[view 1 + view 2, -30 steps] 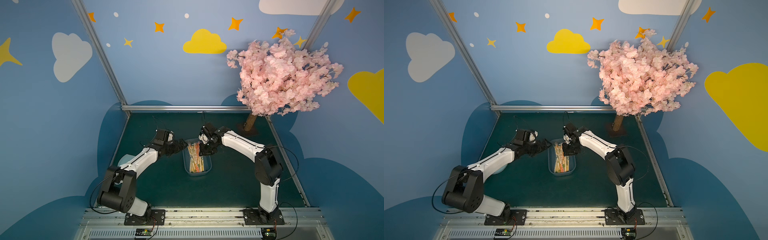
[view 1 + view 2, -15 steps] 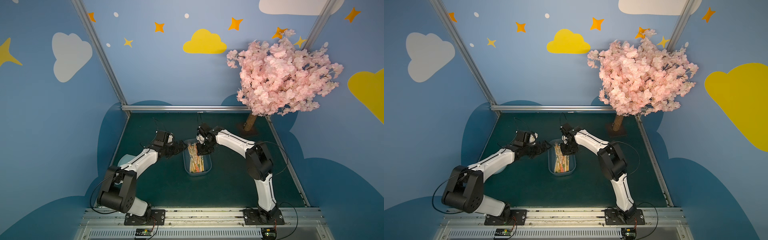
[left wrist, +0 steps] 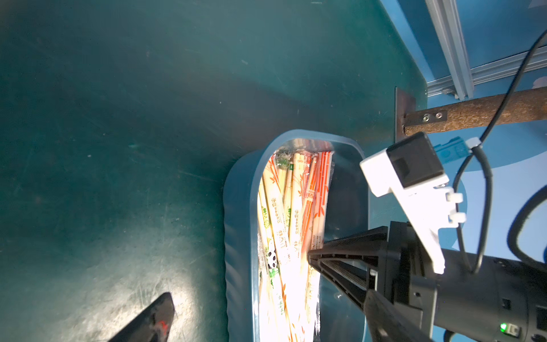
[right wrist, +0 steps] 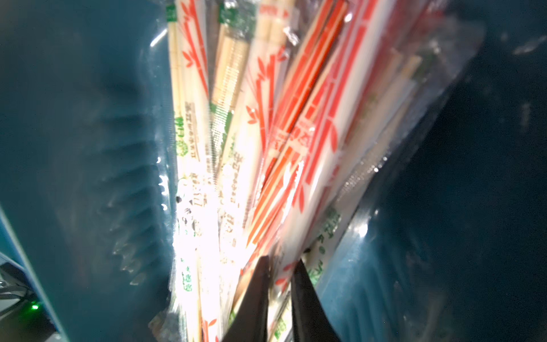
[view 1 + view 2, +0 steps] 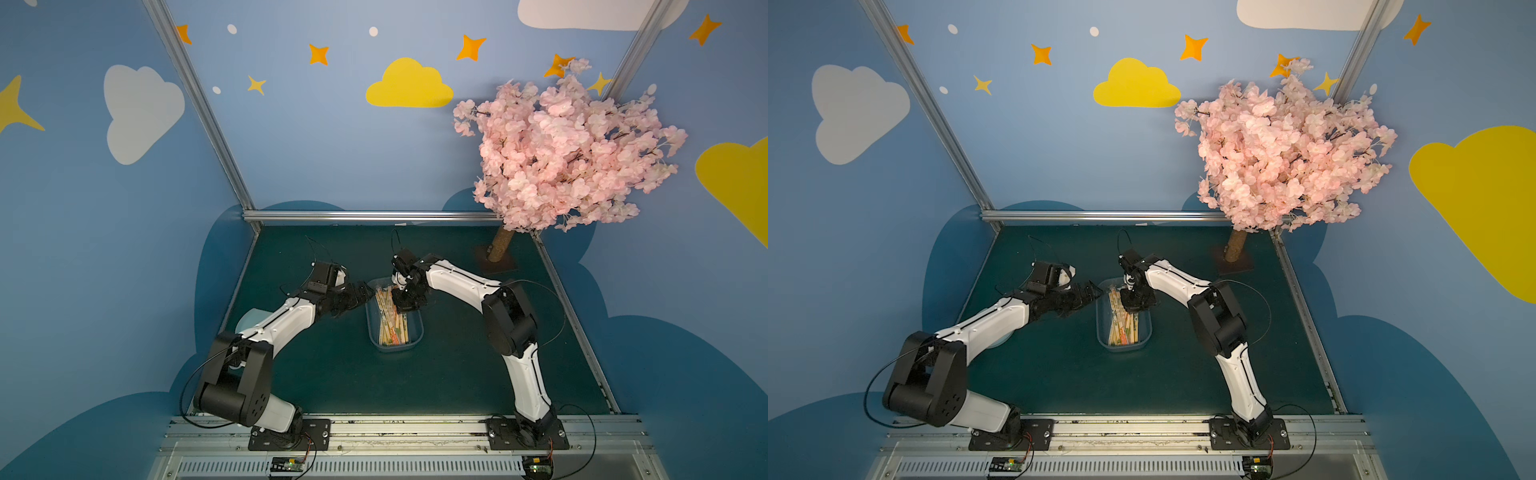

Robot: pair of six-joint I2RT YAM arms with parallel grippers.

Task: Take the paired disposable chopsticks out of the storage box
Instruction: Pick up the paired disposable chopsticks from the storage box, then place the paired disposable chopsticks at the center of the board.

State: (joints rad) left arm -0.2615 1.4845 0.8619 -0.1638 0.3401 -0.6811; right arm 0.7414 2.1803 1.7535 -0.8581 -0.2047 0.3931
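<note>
1. The right claw (image 4: 282, 261), narrowed to a slit, pinches one red-printed sleeve among the paired disposable chopsticks (image 4: 236, 133), pale-wood sticks in clear printed plastic sleeves. The grip is near the bundle's middle.
2. The bundle lies inside the shallow, transparent, bluish plastic storage box (image 5: 395, 348) at mid-bench. Its long axis runs from the back wall toward the robot's base. The claw's fingers close across that axis, so a straight lift looks the likely next call. Either free end may droop or drag neighbouring sleeves.
3. The left claw (image 5: 365, 294), spread wide and empty, hovers just beside the box's far left corner, over the dark green bench (image 5: 311, 374). The right arm is the one inside the box.
4. Only the right wrist view shows the sleeve between the fingers. Both top views hide the fingertips under the claw's body but place the box. The left wrist view shows the right claw side-on, its tips at the bundle's right edge.
</note>
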